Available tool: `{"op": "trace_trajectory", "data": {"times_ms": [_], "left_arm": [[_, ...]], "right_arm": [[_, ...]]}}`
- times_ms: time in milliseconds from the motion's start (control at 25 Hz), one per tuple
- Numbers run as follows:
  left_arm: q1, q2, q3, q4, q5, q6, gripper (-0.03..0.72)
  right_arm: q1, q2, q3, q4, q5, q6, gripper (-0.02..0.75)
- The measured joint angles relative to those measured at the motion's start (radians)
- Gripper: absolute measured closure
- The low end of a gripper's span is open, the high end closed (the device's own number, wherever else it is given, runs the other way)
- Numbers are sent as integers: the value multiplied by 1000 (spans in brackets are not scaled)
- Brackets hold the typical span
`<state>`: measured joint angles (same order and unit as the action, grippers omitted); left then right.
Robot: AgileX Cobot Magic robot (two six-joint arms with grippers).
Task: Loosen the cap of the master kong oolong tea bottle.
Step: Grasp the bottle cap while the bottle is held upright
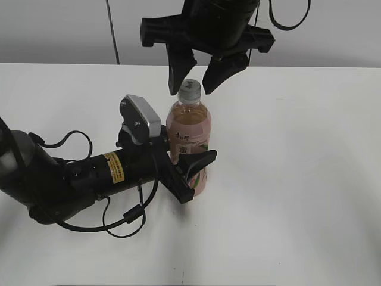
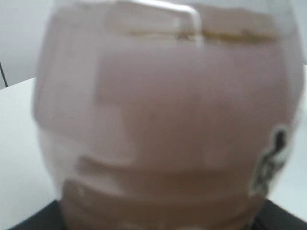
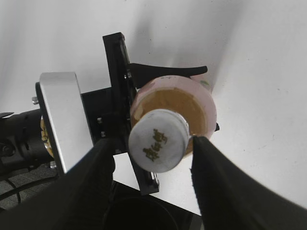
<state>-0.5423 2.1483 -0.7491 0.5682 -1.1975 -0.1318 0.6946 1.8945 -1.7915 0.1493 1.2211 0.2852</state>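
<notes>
The master kong oolong tea bottle (image 1: 189,134) stands upright on the white table, its pink tea filling the left wrist view (image 2: 163,124). Its white cap (image 1: 190,89) shows from above in the right wrist view (image 3: 157,139), with gold characters on top. My left gripper (image 1: 189,173) is shut on the bottle's lower body from the left. My right gripper (image 1: 193,77) hangs open just above and around the cap, one finger on each side; in the right wrist view (image 3: 153,146) the fingers flank the cap with gaps.
The white table (image 1: 297,179) spreads to the right and front of the bottle. The left arm and its cables (image 1: 89,179) lie across the table's left side. A grey wall (image 1: 59,30) runs behind.
</notes>
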Motion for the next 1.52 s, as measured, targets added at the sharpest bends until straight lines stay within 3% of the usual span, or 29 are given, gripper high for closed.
{"op": "trace_trajectory", "data": {"times_ms": [680,760,880,1120,1280,1520], "left_arm": [[0,0,0,0,0,0,306],[0,0,0,0,0,0,306],[0,0,0,0,0,-3,306],[0,0,-1,-1,2,-2,307],[0,0,-1,-1,2,-2,307],[0,0,0,3,-1,1,307]], "right_arm": [[0,30,0,1,0,23,337],[0,30,0,1,0,24,356],[0,30,0,-4,2,24,445],[1,30,0,-8,2,-1,447],[1,30,0,-8,2,-109,447],[0,30,0,-4,-2,-467,456]]}}
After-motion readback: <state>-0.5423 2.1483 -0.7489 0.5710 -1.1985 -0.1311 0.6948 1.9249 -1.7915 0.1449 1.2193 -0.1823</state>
